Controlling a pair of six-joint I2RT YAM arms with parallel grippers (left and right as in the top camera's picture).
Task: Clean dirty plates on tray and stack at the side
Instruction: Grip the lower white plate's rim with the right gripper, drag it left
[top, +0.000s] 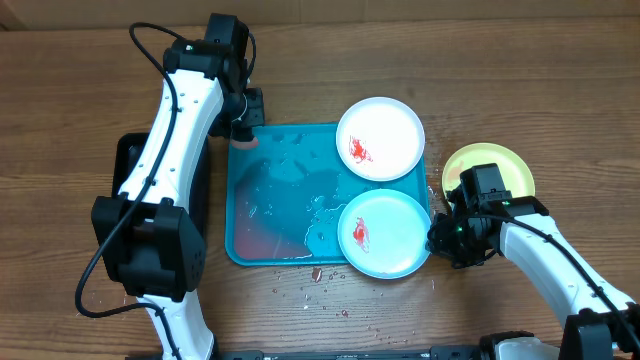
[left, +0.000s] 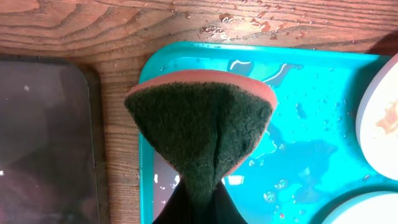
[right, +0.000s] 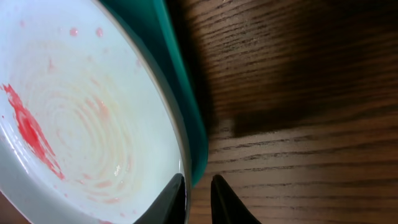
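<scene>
My right gripper (right: 198, 190) has its fingers drawn close together astride the right rim of the near white plate (top: 395, 215), which sits in the near right corner of the turquoise tray (top: 270, 200). I cannot tell whether they actually bite. My left gripper (left: 196, 208) pinches a folded scouring sponge (left: 199, 124) over the tray's far left corner. To wipe well, I would clamp that rim firmly, then lay the sponge's pink face flat on the red smear (top: 359, 233) so the plate cannot slide on the wet tray.
</scene>
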